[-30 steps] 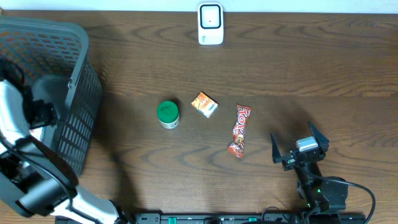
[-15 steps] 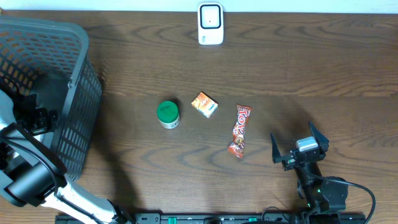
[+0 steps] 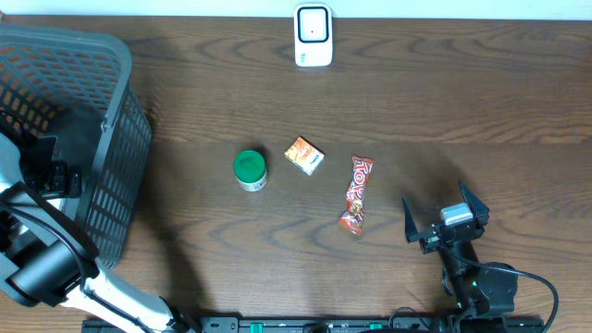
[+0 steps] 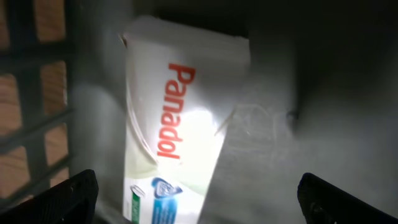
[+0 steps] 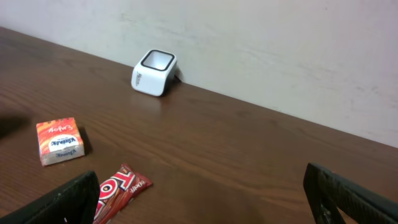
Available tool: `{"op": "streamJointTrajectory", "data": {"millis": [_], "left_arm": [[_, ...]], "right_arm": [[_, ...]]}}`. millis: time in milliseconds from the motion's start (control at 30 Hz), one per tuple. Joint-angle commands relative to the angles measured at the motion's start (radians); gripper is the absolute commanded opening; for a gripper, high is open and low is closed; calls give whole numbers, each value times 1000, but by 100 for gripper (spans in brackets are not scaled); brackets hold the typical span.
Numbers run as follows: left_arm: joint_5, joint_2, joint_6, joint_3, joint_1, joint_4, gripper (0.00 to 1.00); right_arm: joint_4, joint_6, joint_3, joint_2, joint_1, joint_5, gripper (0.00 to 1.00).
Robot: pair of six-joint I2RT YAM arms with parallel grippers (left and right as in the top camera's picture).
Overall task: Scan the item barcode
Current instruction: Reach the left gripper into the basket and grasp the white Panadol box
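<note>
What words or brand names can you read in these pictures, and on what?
"Panadol": white box, inside the basket.
Red candy wrapper: lettering too blurred.
Orange packet: print too small.
Scanner: side marking unreadable.

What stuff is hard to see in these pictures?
- Panadol box, left wrist view: bottom edge cuts it off; glare blurs the print; no barcode shows.
- Basket, overhead: the left arm and shadow hide what's inside.
- Candy bar, right wrist view: cut off by the bottom edge.
- Green tub, overhead: label too small.
</note>
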Motion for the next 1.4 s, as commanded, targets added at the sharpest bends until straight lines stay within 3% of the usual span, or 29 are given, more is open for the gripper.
{"op": "streamJointTrajectory", "data": {"millis": [0,300,600,767,900,1033,1167,1367], "left_arm": [[-13,26,29,-3,6,13,98],[8,119,31,-4,7,51,98],[329,201,28,-4,7,69,98],[338,204,13,-4,7,57,99],[302,204,13,-4,7,46,77],[302,204,13,-4,7,41,67],[303,204,8,-4,7,39,59],[307,204,-31,-3,6,44,56]], "right_arm": [[-3,13,-2,-6,-9,-3,99],[-3,13,-2,-6,-9,-3,99],[-3,13,-2,-6,-9,-3,99],[-3,13,-2,-6,-9,-3,99],[-3,13,-2,-6,-9,-3,99],[-3,13,-2,-6,-9,-3,99],[-3,13,-2,-6,-9,-3,99],[-3,13,-2,-6,-9,-3,99]]}}
